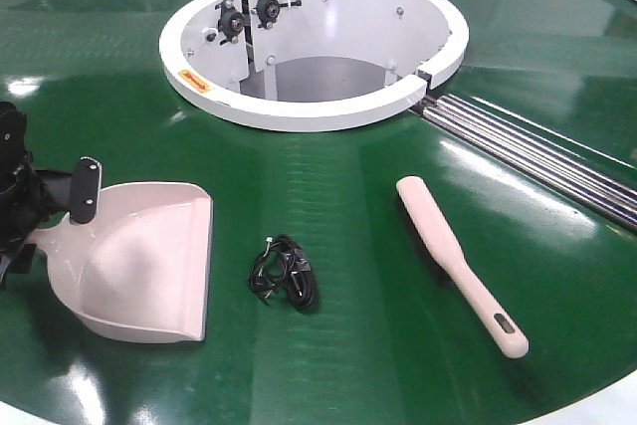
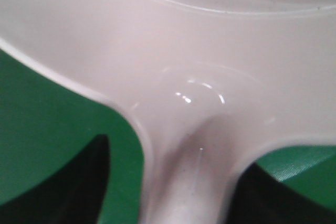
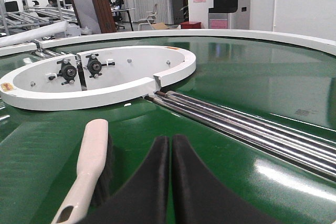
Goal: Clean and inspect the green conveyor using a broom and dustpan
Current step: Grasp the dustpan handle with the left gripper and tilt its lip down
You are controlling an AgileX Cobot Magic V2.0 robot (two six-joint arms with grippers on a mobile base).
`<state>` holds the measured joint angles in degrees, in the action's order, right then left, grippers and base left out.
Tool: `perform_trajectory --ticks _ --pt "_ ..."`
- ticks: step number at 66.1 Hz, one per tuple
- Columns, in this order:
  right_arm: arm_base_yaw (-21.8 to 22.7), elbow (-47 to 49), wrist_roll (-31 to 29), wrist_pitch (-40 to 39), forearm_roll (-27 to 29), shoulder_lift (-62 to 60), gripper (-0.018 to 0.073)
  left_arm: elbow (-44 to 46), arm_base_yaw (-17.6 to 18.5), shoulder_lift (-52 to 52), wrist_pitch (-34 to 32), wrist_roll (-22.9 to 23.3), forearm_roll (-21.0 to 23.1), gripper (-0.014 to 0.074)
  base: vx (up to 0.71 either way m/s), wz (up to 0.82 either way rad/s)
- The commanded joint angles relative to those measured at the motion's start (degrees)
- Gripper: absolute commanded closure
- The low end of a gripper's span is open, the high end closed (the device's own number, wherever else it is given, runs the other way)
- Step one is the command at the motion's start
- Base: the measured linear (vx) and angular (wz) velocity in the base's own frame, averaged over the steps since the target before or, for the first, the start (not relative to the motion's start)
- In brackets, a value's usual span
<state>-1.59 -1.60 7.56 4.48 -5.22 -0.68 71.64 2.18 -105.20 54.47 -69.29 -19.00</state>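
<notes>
The pale pink dustpan (image 1: 149, 261) lies on the green conveyor (image 1: 348, 196) at the left. My left gripper (image 1: 58, 221) straddles its handle end, with one black finger (image 1: 85, 189) standing by the pan's back wall. In the left wrist view the dustpan's handle (image 2: 189, 182) runs between my two dark fingers, with a strip of green showing beside the left finger (image 2: 79, 182), so the jaws are open. The beige broom (image 1: 458, 261) lies to the right, its slotted handle end toward me. My right gripper (image 3: 170, 139) is shut and empty, held level well above the belt.
A small tangle of black cable (image 1: 284, 271) lies between the dustpan and the broom. The white ring-shaped housing (image 1: 314, 47) stands at the belt's centre. Silver roller rods (image 1: 537, 156) cross the belt at the right, and the white outer rim (image 1: 597, 415) is near.
</notes>
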Motion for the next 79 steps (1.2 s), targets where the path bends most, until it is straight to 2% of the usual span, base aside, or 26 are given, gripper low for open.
perform_trajectory --ticks 1,6,13,21,32,53,64,79 --pt "0.18 -0.19 -0.12 -4.48 -0.35 -0.61 0.0568 1.51 -0.11 2.67 -0.03 -0.06 -0.69 0.0365 0.0 0.0" --pt "0.18 -0.19 -0.12 -4.48 -0.35 -0.61 0.0568 1.51 -0.11 2.85 0.04 -0.06 -0.64 0.0491 0.0 0.0" --pt "0.18 -0.19 -0.12 -4.48 -0.35 -0.61 0.0568 1.56 0.19 3.43 0.77 -0.06 -0.69 0.0605 0.0 0.0" --pt "0.18 -0.19 -0.12 -4.48 -0.35 -0.61 0.0568 1.56 0.92 4.03 2.08 -0.06 -1.42 0.0604 0.0 0.0" --pt "0.18 -0.19 -0.12 -4.48 -0.35 -0.61 0.0568 1.56 3.06 4.19 4.56 0.02 -5.35 0.0604 0.0 0.0" --pt "0.18 -0.19 -0.12 -4.48 -0.35 -0.61 0.0568 1.56 9.19 4.07 4.85 1.58 -5.61 0.0604 0.0 0.0" --pt "0.18 -0.19 -0.12 -4.48 -0.35 -0.61 0.0568 1.56 10.59 4.01 6.74 1.69 -5.64 0.0604 0.0 0.0" --pt "0.18 -0.19 -0.12 -4.48 -0.35 -0.61 0.0568 1.56 10.67 4.01 9.53 1.76 -5.15 0.0604 0.0 0.0"
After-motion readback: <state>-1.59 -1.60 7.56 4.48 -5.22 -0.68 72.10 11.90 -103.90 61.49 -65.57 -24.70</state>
